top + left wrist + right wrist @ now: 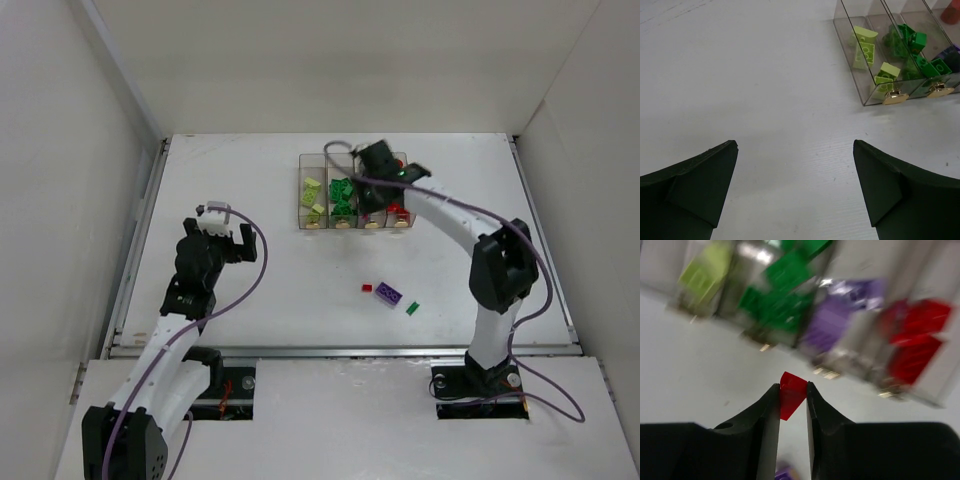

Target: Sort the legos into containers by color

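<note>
Legos [389, 295] lie loose on the table [250, 180] in front of the arms: a small red one, a purple one and a green one, close together; they are not sorted yet. The left gripper [794, 146] hangs over bare table on the left, well apart from them, its jaws wide with nothing between; its arm is bent and tucked back, likely to keep out of the way. Farther off, the right arm stretches long and reaches to the bins [302, 175]; the right gripper [792, 387] is pinched tight on a red piece [789, 402], held by its sides so it can drop straight down. The bins sit in a row at the far side: yellow-green, green, purple, red; I think the red piece goes in the red bin [402, 224], the last one on the right.
</note>
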Action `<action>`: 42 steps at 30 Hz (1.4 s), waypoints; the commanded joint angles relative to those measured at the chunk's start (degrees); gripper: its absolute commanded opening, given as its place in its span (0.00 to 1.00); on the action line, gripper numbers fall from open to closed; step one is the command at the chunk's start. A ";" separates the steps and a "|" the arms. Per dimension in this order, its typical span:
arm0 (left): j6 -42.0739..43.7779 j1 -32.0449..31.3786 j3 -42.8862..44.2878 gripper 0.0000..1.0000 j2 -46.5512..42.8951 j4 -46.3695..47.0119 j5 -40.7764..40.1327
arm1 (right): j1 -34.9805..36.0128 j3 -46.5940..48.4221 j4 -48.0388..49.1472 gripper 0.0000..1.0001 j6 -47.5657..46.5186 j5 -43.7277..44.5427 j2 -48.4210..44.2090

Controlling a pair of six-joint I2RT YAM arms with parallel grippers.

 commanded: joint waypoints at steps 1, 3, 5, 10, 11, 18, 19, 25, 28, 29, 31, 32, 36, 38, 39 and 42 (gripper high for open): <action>0.30 0.12 -1.46 0.99 -0.66 3.40 0.14 | -9.09 8.35 1.33 0.00 -3.41 5.12 1.51; 0.30 0.12 -1.47 0.99 -1.18 3.41 -0.38 | -11.13 14.59 -0.24 0.00 -6.22 7.76 6.85; 0.30 0.12 -1.47 0.99 -1.18 3.41 -0.38 | -13.76 18.99 -1.92 0.01 -6.76 10.57 10.56; 0.83 0.64 -1.47 0.99 -1.80 2.79 -0.38 | -17.02 26.83 -4.65 0.32 -7.90 9.10 15.85; 0.83 0.64 -1.47 0.99 -1.80 2.79 -0.38 | -17.03 26.83 -3.78 0.48 -7.90 9.09 15.85; 0.83 0.64 -2.00 0.99 -1.80 3.32 -0.38 | -17.56 26.83 -5.09 0.83 -8.53 4.88 13.66; 0.83 0.64 -2.00 0.99 -1.80 3.32 -0.38 | -17.56 26.13 -6.05 0.85 -8.52 4.87 12.78; 0.83 0.64 -2.00 0.99 -1.80 3.32 -0.38 | -6.68 4.81 -1.66 0.86 -11.76 3.64 -5.22; 0.83 0.64 -2.52 0.99 -1.80 3.85 -0.38 | 4.04 -6.28 -1.66 0.86 -11.87 1.89 -10.06; 0.83 0.64 -2.52 0.99 -1.80 3.85 -0.38 | 7.89 -8.13 -2.70 0.86 -10.99 1.19 -10.08; 0.83 0.64 -2.52 0.99 -1.80 4.46 -0.38 | 10.47 -11.92 -3.59 0.85 -7.84 0.13 -9.38; 0.83 0.64 -2.52 0.99 -1.80 5.07 -0.38 | 11.35 -12.89 -3.59 0.83 -7.21 -0.49 -8.50; 0.83 0.64 -3.05 0.99 -2.41 5.69 0.14 | 14.78 -16.15 -3.59 0.82 -6.67 1.70 -7.36; 0.83 0.64 -3.05 0.99 -2.41 5.69 0.14 | 14.79 -16.76 -3.59 0.82 -7.28 1.71 -6.65; 1.35 0.64 -3.57 0.99 -2.94 5.69 0.14 | 14.79 -17.37 -3.59 0.82 -7.81 2.23 -5.95; 1.36 0.64 -3.58 0.99 -3.46 6.22 0.14 | 14.79 -17.99 -3.59 0.82 -8.34 3.46 -3.67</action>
